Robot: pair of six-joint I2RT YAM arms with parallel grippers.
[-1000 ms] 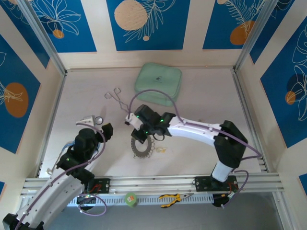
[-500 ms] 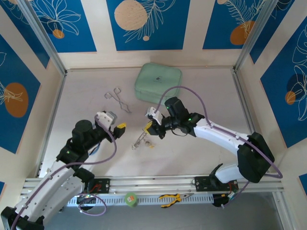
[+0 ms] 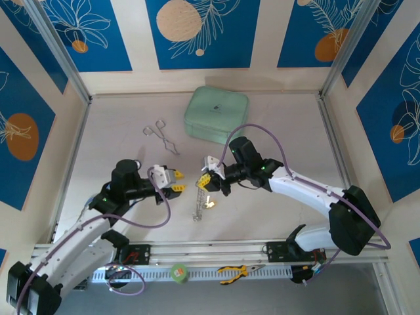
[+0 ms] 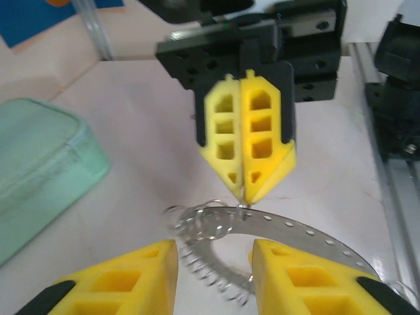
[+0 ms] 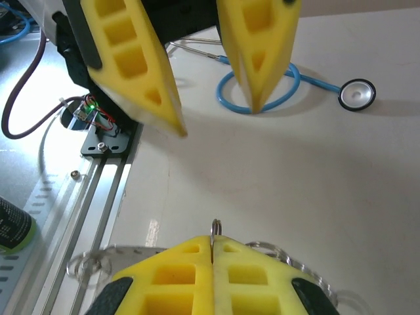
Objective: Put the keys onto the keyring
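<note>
In the top view we see the right gripper (image 3: 205, 182) near the middle of the table (image 3: 282, 141). Its 2 yellow fingers are pressed together on the keyring (image 3: 199, 209). The ring hangs down from the fingertips, edge-on to this camera. We cannot tell if its lower end touches the table.

The left wrist view makes the grip clear. The 2 closed fingers (image 4: 259, 141) pinch 1 small wire loop at the top of the keyring (image 4: 298, 235), a flat band with holes, fringed with little loops.

The left gripper (image 3: 182, 182) stands just beside the right one, on its left, and points toward it. Its fingers (image 5: 131, 59) are spread apart with nothing between them.

A small yellowish object (image 3: 211, 203) lies just to the right of the hanging ring. It is too small for us to say if it is 1 of the keys.

Farther back on the table are silver forceps (image 3: 161, 136) and a green pouch (image 3: 216, 115). Yellow-handled pliers (image 3: 233, 270) lie at the near rail. A blue stethoscope (image 5: 357, 94) lies behind the left fingers.
</note>
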